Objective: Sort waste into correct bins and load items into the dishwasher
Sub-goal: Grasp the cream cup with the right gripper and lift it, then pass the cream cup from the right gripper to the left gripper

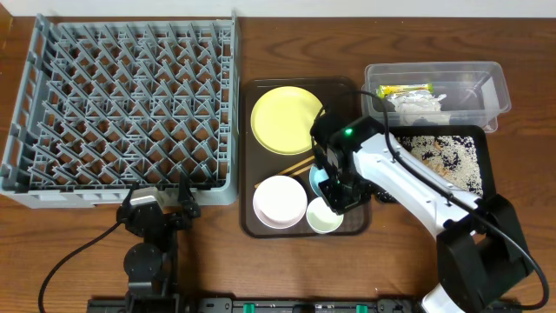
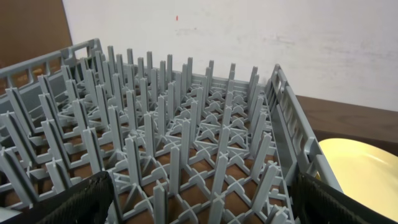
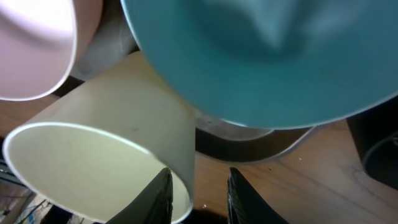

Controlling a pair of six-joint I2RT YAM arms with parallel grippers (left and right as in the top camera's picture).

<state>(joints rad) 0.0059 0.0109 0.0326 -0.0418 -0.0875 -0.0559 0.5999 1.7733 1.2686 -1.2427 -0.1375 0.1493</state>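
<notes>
My right gripper (image 1: 339, 198) is low over the brown tray, between the light blue bowl (image 1: 318, 178) and the small pale green cup (image 1: 324, 217). In the right wrist view its open fingers (image 3: 199, 193) straddle the cup's wall (image 3: 99, 155), one inside and one outside, under the blue bowl (image 3: 261, 62). The white bowl (image 1: 280, 202) sits to the left, and also shows in the right wrist view (image 3: 34, 43). The yellow plate (image 1: 285, 120) and chopsticks (image 1: 295, 165) lie on the tray. My left gripper (image 1: 161, 204) is open at the front edge of the grey dish rack (image 1: 130, 96).
The brown tray (image 1: 261, 96) holds the dishes. The clear tub (image 1: 486, 87) at the back right holds the wrapper (image 1: 405, 89) and crumpled paper (image 1: 417, 106). The black tray (image 1: 482, 148) holds rice scraps (image 1: 447, 156). The left wrist view shows rack pegs (image 2: 174, 124) and the plate's edge (image 2: 367, 174).
</notes>
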